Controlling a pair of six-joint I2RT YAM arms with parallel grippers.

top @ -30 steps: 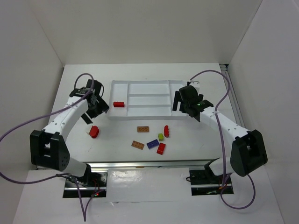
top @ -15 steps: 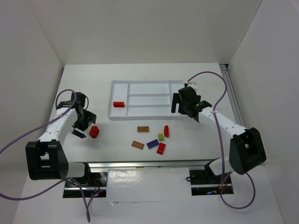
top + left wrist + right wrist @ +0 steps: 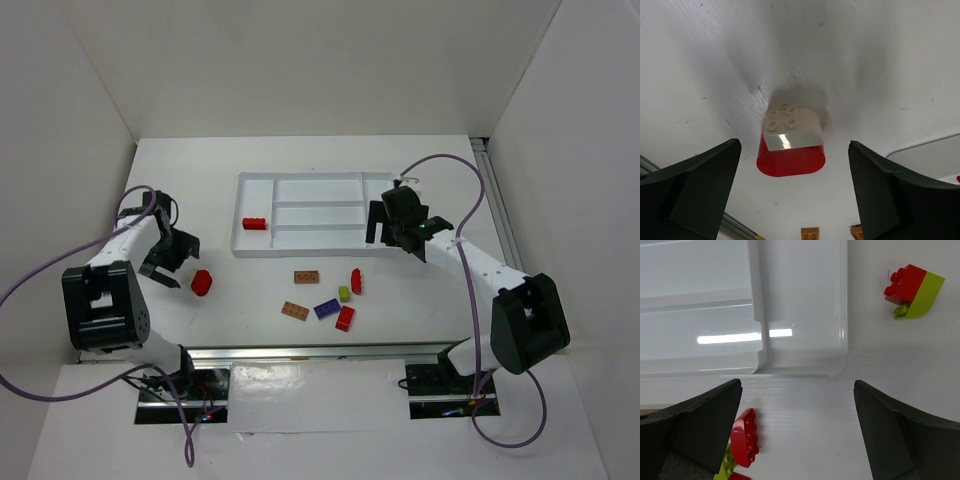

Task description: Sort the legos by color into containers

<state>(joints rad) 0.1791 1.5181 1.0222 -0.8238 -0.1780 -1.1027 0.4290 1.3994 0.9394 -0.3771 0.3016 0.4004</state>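
Observation:
The white tray lies at the middle back, with one red brick in its narrow left section. A red-and-cream brick lies left of the tray on the table; it also shows in the left wrist view. My left gripper is open just left of it, its jaws wide apart and empty. My right gripper is open and empty over the tray's near right corner. Two orange bricks, a purple one, a lime one and two red ones lie in front of the tray.
A red-and-lime brick lies on the table just right of the tray, seen only in the right wrist view. A curved red brick sits by my right gripper's left finger. White walls enclose the table on three sides.
My left arm has swung left from the tray's left end and come down beside the red-and-cream brick. My right gripper has shifted only slightly. The bricks have not moved.

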